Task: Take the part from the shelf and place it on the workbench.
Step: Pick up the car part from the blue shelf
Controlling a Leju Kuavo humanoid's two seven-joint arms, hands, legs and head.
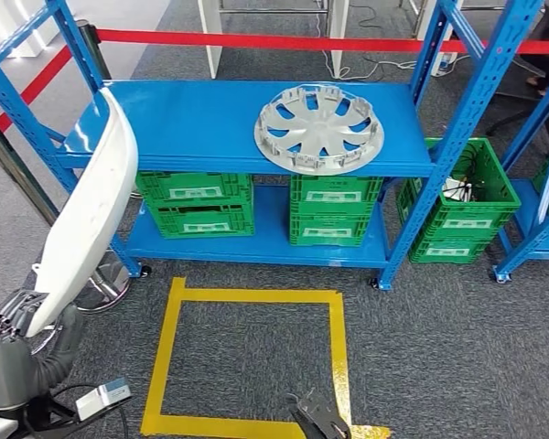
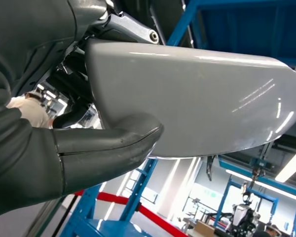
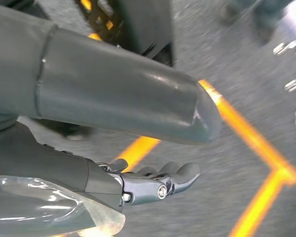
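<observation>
The robot's left hand (image 1: 13, 343), a grey ribbed cover with a thick grey thumb and darker fingers, sat at about eight o'clock in the head view, low and near the body, with the grey-sleeved forearm rising to it from the bottom edge. It gripped the lower end of a long, glossy, curved white plastic panel (image 1: 89, 206) that leaned up toward eleven o'clock. In the left wrist view the thumb (image 2: 113, 148) pressed against the panel's smooth face.

The right hand (image 1: 320, 419) hung low at six o'clock, empty, with its dark fingers (image 3: 176, 175) extended loosely and apart from the straight grey thumb (image 3: 139, 103).
</observation>
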